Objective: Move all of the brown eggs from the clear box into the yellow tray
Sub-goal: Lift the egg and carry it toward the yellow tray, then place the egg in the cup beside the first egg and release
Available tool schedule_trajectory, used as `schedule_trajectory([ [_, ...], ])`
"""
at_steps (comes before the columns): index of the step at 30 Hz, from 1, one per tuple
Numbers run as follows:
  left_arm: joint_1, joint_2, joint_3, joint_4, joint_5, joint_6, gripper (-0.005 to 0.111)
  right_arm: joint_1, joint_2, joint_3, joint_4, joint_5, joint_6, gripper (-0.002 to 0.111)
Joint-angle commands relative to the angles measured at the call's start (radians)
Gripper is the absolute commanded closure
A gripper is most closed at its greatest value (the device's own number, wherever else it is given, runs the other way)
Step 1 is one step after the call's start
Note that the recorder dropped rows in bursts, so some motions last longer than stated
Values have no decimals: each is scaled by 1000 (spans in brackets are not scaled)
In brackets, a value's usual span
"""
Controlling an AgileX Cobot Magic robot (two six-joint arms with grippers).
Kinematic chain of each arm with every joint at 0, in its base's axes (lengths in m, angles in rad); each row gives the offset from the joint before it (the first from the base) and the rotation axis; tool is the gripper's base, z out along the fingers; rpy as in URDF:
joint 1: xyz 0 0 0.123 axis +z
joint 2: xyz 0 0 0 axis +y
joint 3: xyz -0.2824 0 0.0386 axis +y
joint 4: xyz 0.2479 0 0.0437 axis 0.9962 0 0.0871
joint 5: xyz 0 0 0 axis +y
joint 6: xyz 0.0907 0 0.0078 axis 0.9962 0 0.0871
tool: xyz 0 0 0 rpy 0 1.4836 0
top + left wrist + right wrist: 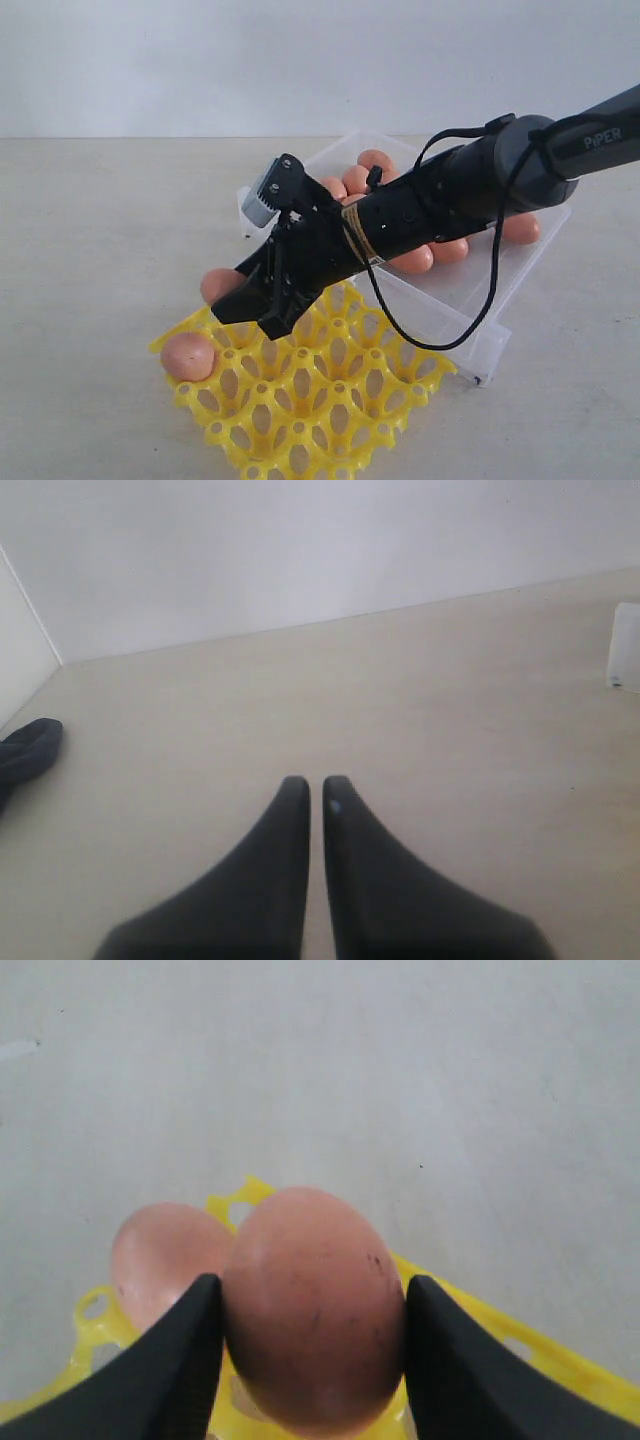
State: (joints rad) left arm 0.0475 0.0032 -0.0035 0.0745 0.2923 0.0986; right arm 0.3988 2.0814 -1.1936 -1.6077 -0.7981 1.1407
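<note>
right claw (312,1290) is clamped on a brown egg (218,282) hovering over the edge of the yellow tray (330,420) right beside the seated egg (189,356), so letting go off-centre could clack shells or roll it onto the worktop (90,250).

On the counter (90,250) the box (470,300) lies behind and right of the tray (330,420). One egg (188,356) sits in the tray's left corner; a second egg (220,283), between the fingers (170,1360), hangs over the tray behind it. Other eggs (520,228) lie in the box.

right arm (440,200): black, grey joint | marking (603,137): "PiPER" | cable (491,290): black loop | band (360,238): yellowish, perhaps tape | right pincer (310,1285): black
</note>
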Motion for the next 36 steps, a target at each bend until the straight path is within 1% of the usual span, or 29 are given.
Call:
schedule_trajectory([
  [1,1,-3,3,1,0,-8,103,12,24,-4,2,-38,-6,109],
  [11,1,-3,3,1,0,-8,103,19,36,-4,2,-34,-3,109],
  [13,1,-3,3,1,0,-8,103,19,36,-4,2,-34,1,107],
  [15,1,-3,3,1,0,-8,103,19,36,-4,2,-30,1,100],
  [16,1,-3,3,1,0,-8,103,19,36,-4,2,-23,1,95],
  [20,1,-3,3,1,0,-8,103,19,36,-4,2,4,5,67],
  [22,1,-3,3,1,0,-8,103,19,36,-4,2,6,5,57],
  [24,1,-3,3,1,0,-8,103,19,36,-4,2,6,5,50],
  [26,1,-3,3,1,0,-8,103,19,36,-4,2,6,5,47],
  [31,1,-3,3,1,0,-8,103,19,34,-4,10,2,5,47],
  [36,1,-3,3,1,0,-8,103,19,33,-4,134,2,3,47],
])
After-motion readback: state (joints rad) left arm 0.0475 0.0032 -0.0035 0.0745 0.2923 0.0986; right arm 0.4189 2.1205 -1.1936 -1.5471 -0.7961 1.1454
